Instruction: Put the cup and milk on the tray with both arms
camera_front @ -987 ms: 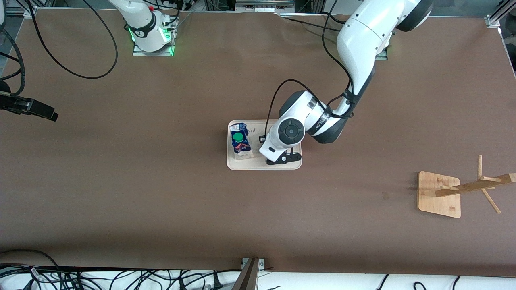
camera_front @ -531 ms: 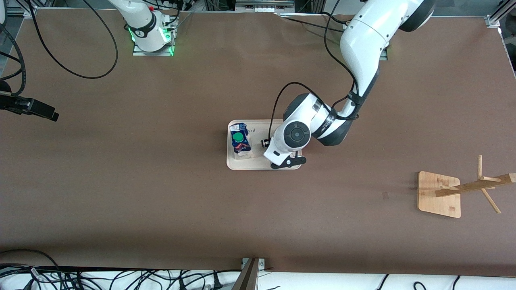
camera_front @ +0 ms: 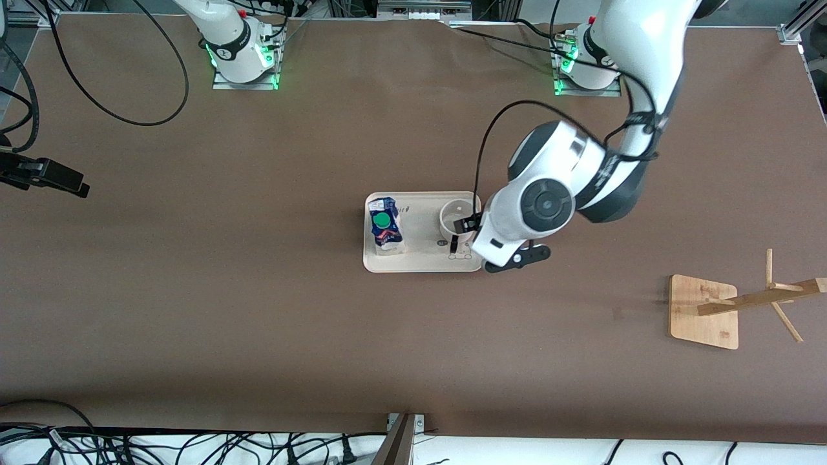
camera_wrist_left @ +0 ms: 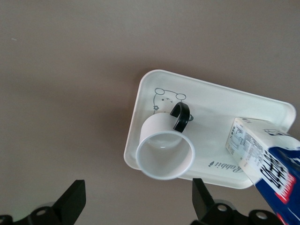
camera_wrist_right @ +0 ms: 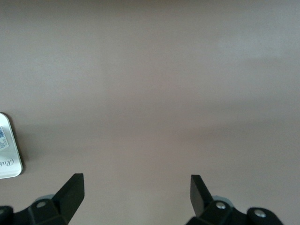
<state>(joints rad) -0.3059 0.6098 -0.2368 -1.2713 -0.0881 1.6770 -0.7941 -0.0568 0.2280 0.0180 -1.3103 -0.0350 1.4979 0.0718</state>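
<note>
1. The cup [camera_front: 456,219] stands upright on the tray [camera_front: 413,263], at the tray's end toward the left arm; it is white with a black handle [camera_wrist_left: 180,116] and free of any tool.
2. The tray is a cream rectangle with rounded corners, lying mid-worktop [camera_front: 258,310]. It bears a small rabbit drawing [camera_wrist_left: 165,98] just beside the cup and the word "Rabbit" [camera_wrist_left: 227,165].
3. The milk [camera_front: 384,223] stands on the tray's other end, toward the right arm: a dark blue carton with white and red print and a green cap [camera_front: 382,221]. Its small print is unreadable.
4. The left tool [camera_wrist_left: 136,204] hangs over the tray's edge beside the cup, fingers spread wide, holding nothing.
5. The right tool [camera_wrist_right: 136,194], waiting over bare worktop at the right arm's end, is also wide open and empty.
6. A wooden rack [camera_front: 743,303] stands well apart, toward the left arm's end.
</note>
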